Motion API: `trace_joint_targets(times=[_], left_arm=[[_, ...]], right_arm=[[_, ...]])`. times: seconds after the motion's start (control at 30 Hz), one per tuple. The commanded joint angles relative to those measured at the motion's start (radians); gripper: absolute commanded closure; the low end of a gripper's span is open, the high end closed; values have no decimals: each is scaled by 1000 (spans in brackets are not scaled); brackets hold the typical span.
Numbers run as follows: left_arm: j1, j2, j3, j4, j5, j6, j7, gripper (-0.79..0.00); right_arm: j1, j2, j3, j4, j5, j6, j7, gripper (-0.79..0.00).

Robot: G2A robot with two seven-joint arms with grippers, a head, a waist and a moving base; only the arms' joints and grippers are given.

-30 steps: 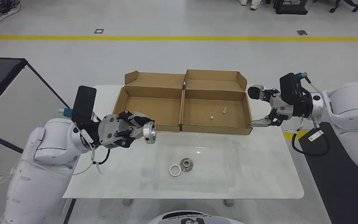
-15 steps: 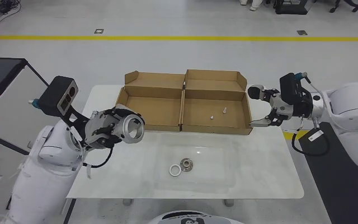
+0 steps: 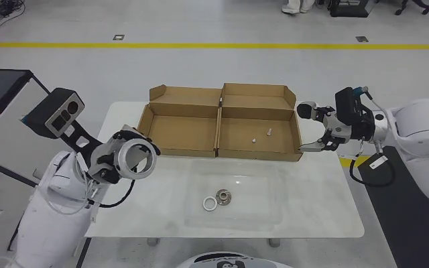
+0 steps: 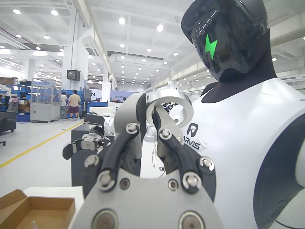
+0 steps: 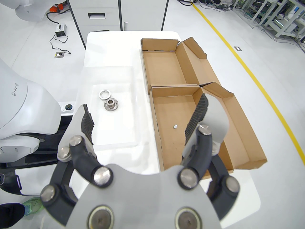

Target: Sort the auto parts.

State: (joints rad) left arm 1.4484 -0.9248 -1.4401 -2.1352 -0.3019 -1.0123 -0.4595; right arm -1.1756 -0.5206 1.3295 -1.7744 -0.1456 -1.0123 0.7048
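Note:
My left gripper (image 3: 118, 163) is shut on the wall of a large metal ring (image 3: 137, 159), held in the air over the table's left end, in front of the left cardboard box (image 3: 181, 132). In the left wrist view the ring (image 4: 184, 106) stands upright between the pads of the gripper (image 4: 149, 113). My right gripper (image 3: 310, 128) hangs open and holds nothing beside the right box (image 3: 241, 137), which holds two small bolts (image 3: 269, 132). A small ring (image 3: 210, 203) and a flanged bushing (image 3: 222, 196) lie in a clear tray (image 3: 258, 214).
The white table (image 3: 322, 201) carries both open boxes along its far side. From the right wrist, the open gripper (image 5: 144, 102) frames the near box (image 5: 166, 110) with one bolt (image 5: 175, 126), the small ring (image 5: 105, 94) and the bushing (image 5: 111, 103).
My left arm has swung the large ring leftward and tilted it, so its opening now faces upward. The right arm has not moved.

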Motion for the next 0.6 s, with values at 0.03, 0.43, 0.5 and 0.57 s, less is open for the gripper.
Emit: trace_joint_targets(times=[0.03, 0.43, 0.5, 0.57], left_arm=[[5, -7, -14, 2, 15, 0, -30, 0], [40, -22, -64, 8, 146, 0, -96, 0], [46, -24, -65, 2, 136, 0, -83, 0], [52, -27, -61, -2, 104, 0, -65, 0]], right_arm=[[0, 0, 0, 0, 0, 0, 0, -785], [0, 0, 0, 0, 0, 0, 0, -785], [0, 0, 0, 0, 0, 0, 0, -785], [0, 0, 0, 0, 0, 0, 0, -785]])
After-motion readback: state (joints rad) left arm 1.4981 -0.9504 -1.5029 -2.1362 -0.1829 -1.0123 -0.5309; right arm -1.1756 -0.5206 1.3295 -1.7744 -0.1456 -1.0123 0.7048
